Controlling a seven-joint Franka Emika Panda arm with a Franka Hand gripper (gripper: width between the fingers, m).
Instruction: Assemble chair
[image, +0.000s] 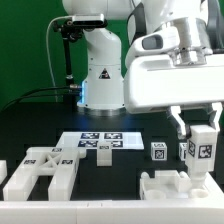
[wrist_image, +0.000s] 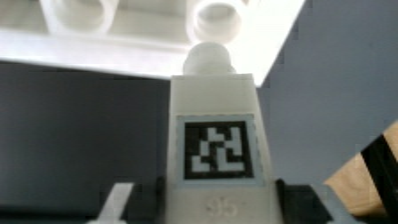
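**Gripper (image: 198, 134) grip on a chair post**

Found the jaws closed on the square post (image: 201, 152). Saw fingers (wrist_image: 121, 205) flanking both its sides in the wrist view, tag facing the camera, round peg at the far end. Located it upright, well apart from the marker board (image: 100, 142), to the exterior view's right. Noted a small tagged cube between the two. Logged the slotted panel (image: 40, 172) before the board, toward the exterior view's left. Logged a blocky part (image: 170, 186) before the held post. Saw that the held post does not touch the table (image: 30, 125).

End effector (image: 198, 138) pointing down, gripping post (image: 203, 153)
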